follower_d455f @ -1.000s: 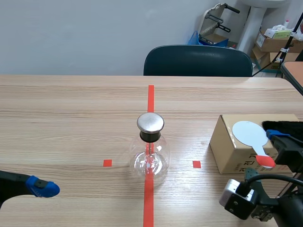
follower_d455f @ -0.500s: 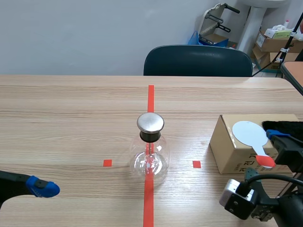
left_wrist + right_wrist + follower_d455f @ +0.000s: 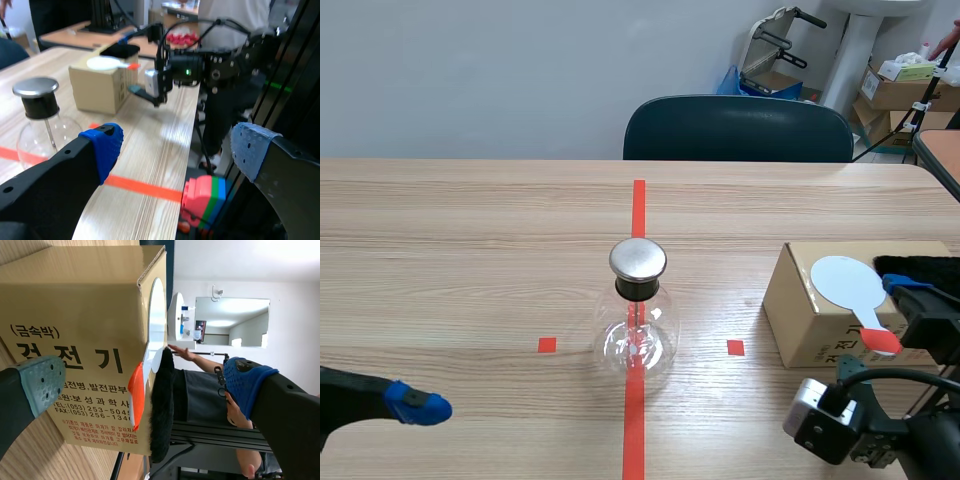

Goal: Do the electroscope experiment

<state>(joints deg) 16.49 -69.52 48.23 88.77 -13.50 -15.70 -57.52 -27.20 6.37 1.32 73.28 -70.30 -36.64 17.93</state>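
Nothing looks started: the paddle and fur lie untouched on the box, the electroscope apart from it; left gripper and right gripper gape empty

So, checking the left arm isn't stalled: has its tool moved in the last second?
Yes, slightly: the left tool has dipped toward the table.

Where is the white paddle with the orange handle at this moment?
In the scene view, the white paddle lies on top of the cardboard box on the right, beside the black fur.
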